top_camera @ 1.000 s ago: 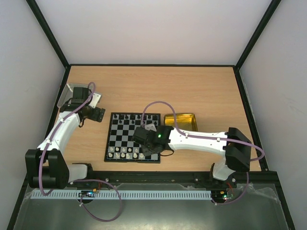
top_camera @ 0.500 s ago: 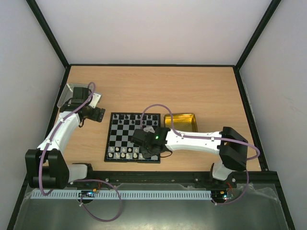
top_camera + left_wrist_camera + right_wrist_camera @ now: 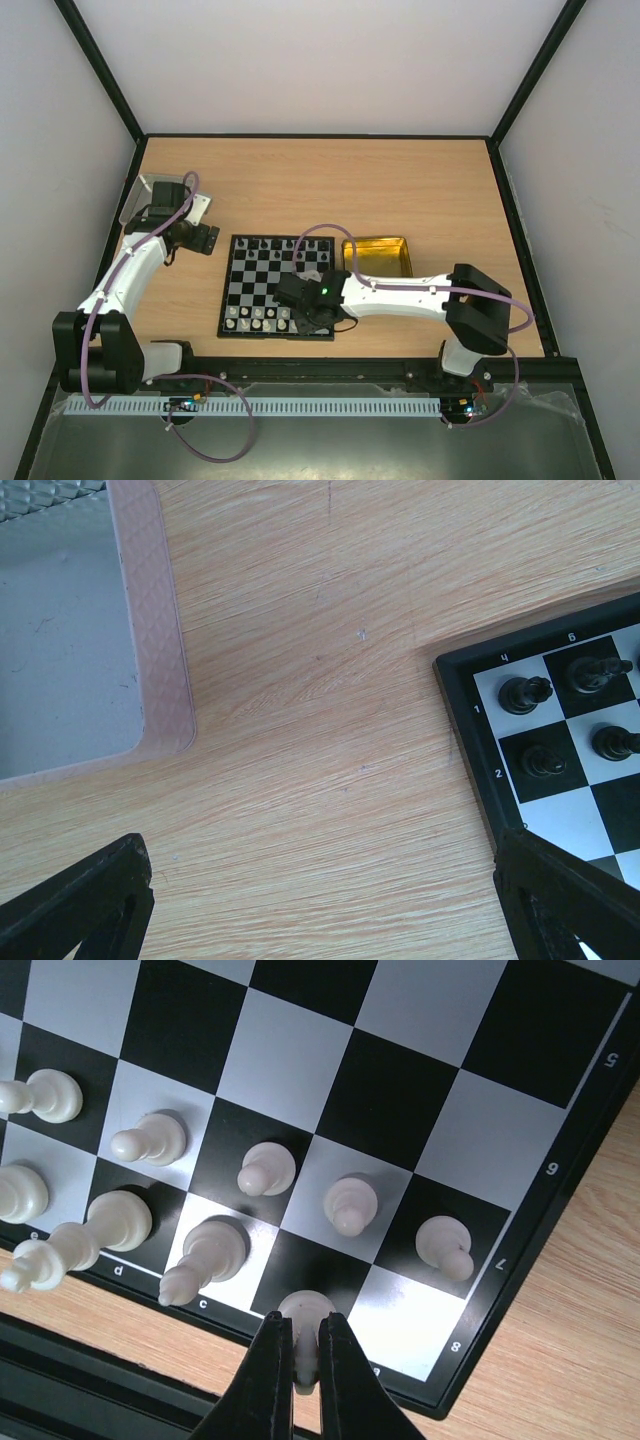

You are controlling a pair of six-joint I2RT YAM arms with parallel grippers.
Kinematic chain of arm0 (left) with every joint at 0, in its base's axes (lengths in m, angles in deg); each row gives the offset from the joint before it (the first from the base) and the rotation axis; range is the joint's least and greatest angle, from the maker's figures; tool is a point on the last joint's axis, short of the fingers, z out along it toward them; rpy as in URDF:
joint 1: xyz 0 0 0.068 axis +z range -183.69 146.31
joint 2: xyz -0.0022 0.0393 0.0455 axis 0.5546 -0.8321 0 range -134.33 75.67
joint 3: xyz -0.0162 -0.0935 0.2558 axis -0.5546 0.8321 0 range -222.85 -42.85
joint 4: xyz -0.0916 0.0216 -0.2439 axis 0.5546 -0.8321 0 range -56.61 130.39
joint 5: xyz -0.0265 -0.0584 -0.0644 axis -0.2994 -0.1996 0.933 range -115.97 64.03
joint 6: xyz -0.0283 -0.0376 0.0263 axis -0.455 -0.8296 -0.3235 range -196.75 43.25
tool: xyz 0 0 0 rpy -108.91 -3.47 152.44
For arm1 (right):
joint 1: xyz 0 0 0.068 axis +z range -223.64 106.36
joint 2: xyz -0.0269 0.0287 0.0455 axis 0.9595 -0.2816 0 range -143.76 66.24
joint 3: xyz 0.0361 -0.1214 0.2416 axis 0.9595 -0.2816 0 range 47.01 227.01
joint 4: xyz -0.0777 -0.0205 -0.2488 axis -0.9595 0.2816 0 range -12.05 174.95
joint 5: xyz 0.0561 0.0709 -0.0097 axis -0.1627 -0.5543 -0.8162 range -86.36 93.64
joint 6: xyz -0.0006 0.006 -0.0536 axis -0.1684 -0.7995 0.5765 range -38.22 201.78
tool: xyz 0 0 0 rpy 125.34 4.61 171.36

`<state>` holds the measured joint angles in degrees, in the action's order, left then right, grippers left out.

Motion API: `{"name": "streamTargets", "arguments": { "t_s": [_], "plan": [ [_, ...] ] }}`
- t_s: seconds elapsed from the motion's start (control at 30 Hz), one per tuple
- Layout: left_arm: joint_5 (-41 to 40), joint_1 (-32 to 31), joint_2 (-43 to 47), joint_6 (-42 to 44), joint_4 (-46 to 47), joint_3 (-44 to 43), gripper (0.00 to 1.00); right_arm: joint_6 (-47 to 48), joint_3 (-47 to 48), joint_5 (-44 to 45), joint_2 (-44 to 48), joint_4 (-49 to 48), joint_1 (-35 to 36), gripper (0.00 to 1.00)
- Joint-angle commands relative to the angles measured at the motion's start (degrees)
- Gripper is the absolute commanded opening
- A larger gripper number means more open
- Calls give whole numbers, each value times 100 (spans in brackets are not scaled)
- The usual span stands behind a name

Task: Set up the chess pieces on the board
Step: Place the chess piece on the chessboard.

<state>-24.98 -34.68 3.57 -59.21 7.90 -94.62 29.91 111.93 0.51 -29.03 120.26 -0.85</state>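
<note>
The board [image 3: 262, 280] lies mid-table, with black chess pieces [image 3: 262, 243] along its far rows and white ones [image 3: 248, 318] along its near rows. My right gripper [image 3: 305, 1360] is shut above a white piece [image 3: 308, 1312] that stands on a dark square in the board's nearest row, second square from the corner. Five white pawns [image 3: 349, 1203] stand in the row beyond it and a taller white piece [image 3: 205, 1255] leans to its left. In the top view this gripper [image 3: 308, 318] is over the board's near right part. My left gripper [image 3: 325, 910] hangs open over bare wood beside the board's far left corner [image 3: 470, 710], where black pieces [image 3: 525, 693] stand.
A gold tin tray [image 3: 377, 255] sits just right of the board, behind my right forearm. A silver-grey tin lid [image 3: 70, 630] lies at the table's left edge by my left gripper [image 3: 208, 239]. Walls enclose the table on three sides.
My right arm has moved a little, lowering its shut gripper over the board's near rows. The left arm has not moved.
</note>
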Motion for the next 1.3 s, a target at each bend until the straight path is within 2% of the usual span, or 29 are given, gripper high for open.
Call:
{"name": "streamTargets", "arguments": {
  "t_s": [0.0,0.47,0.6,0.9,1.27],
  "plan": [
    [-29,-24,32,-22,-29,-26,93,4,-107,22,-129,-169,42,2],
    [-64,-23,38,-14,-20,11,93,12,-138,50,-271,-241,42,2],
    [-64,-24,36,-10,-20,4,93,12,-134,14,-279,-247,42,12],
    [-93,-12,50,4,-29,15,93,25,-96,57,-293,-221,42,12],
    [-82,-19,53,12,-55,-41,93,70,507,433,-178,404,41,15]
  ]
}}
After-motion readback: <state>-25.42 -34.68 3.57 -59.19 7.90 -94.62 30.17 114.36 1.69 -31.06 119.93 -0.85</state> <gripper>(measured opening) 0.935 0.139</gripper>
